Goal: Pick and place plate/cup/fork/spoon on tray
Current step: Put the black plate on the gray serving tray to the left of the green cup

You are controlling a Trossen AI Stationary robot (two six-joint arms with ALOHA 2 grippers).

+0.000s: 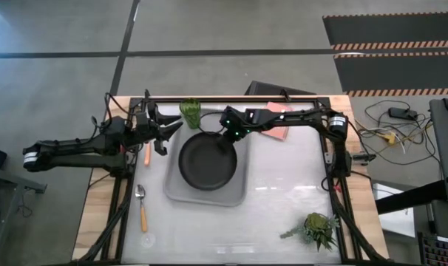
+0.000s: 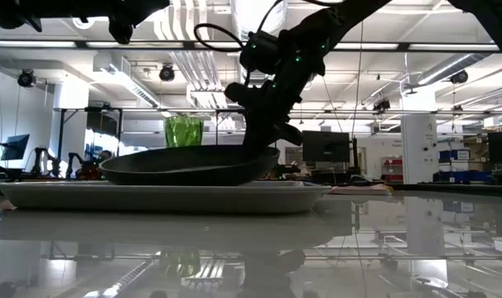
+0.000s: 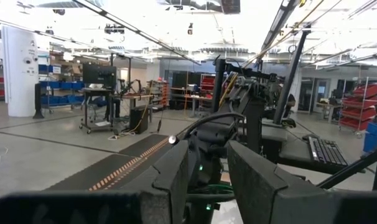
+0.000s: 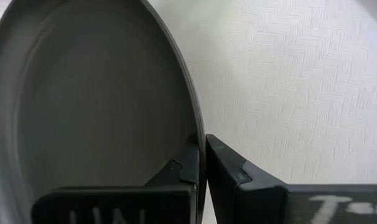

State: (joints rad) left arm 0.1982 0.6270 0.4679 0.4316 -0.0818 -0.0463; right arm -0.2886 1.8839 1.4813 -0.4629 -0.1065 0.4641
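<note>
Plate (image 1: 207, 163), no readable label, pinched at its rim by right end effector (image 1: 229, 140) over tray (image 1: 239, 193).

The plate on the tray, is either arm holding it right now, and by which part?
Yes. The right end effector is shut on the plate, pinching its raised rim at the edge. The left end effector holds nothing.

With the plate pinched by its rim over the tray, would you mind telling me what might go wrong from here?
1. The right gripper grips only the rim of the plate, which sits tilted on the tray; it may slip or drop hard on release.
2. The cup stands close behind; swinging away could knock it.
3. The left gripper hovers nearby, so the arms could collide.
</note>
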